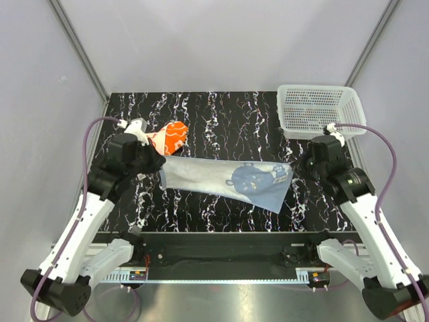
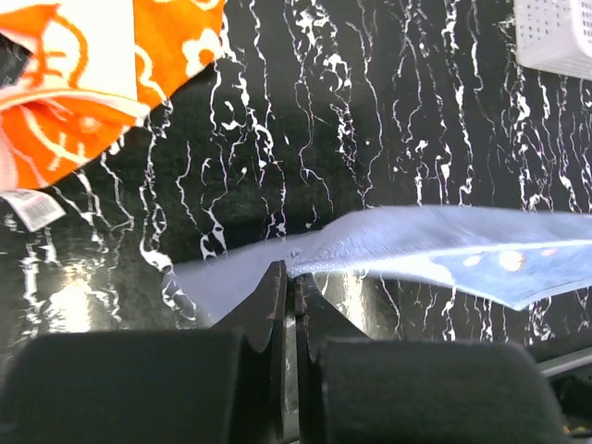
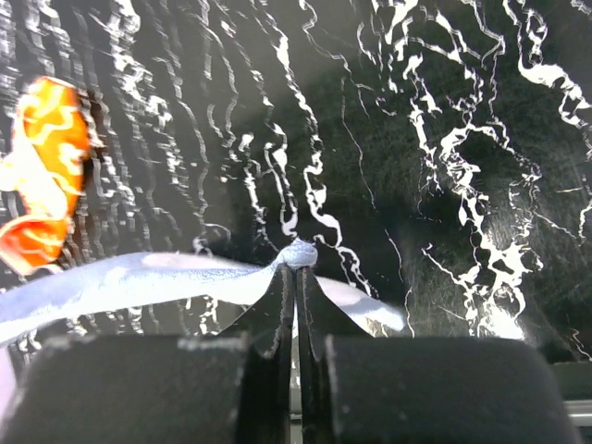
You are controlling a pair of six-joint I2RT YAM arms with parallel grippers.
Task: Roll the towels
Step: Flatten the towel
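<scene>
As both arms reach over the black marbled table [image 1: 221, 114], the step in hand looks like spreading the blue towel [image 1: 201, 176] flat before any rolling. It spans the middle of the table from left to right, drawn into a long band, with its dark printed figure toward the right end. The white basket [image 1: 320, 107] sits at the far right corner, well apart from the cloth. The orange towel [image 1: 171, 136] lies bunched at the far left, just beyond the blue one's left end. The left gripper [image 2: 289, 277] is clamped on the towel's left edge, jaws pressed together with only cloth between them. The right gripper [image 3: 296, 270] pinches a gathered tuft at the right corner the same way. To do this well, both arms would want to lower together with even pull, so the cloth lands smooth rather than twisted. That right-hand tuft is small, and a hard tug risks slipping it free. Setting down nearer than the orange towel should avoid dragging it along.
</scene>
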